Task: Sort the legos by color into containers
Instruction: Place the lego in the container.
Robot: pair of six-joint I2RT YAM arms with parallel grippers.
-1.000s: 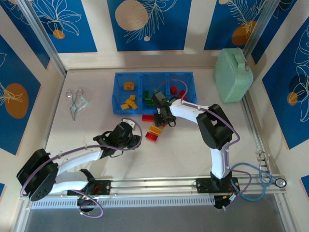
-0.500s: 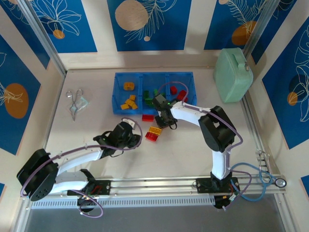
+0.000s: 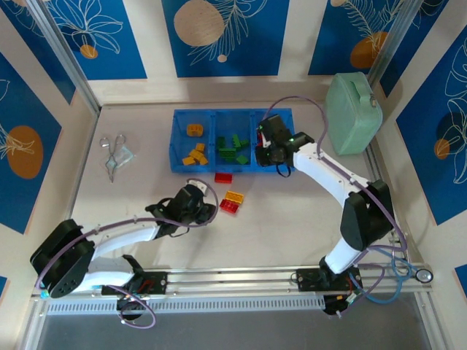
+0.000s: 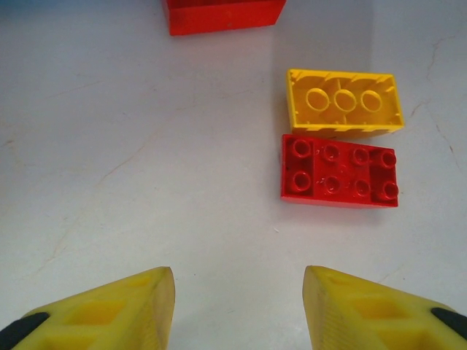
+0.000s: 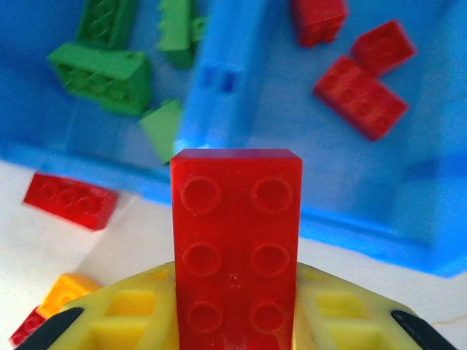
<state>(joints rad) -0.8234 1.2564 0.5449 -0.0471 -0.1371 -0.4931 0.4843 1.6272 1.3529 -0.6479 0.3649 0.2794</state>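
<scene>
Blue leaf-print panels wall in a pale table (image 3: pixel 292 233), with a mint green case (image 3: pixel 352 113) parked at the far right corner, out of the sorting. Along the far side sits the blue tray (image 3: pixel 179 124), with yellow-orange bricks on the left, green in the middle and red on the right. The right gripper (image 3: pixel 272 151) hangs over the tray's near wall, fingers clamped on the carried red brick (image 5: pixel 235 240), which looks lined up for the red compartment. The left gripper (image 4: pixel 239 306) hovers low, fingers spread wide and empty, facing an upturned yellow brick (image 4: pixel 343 102) touching a flat red brick (image 4: pixel 339 171), likely its next pick. A stray red brick (image 3: pixel 223 177) lies just outside the tray.
</scene>
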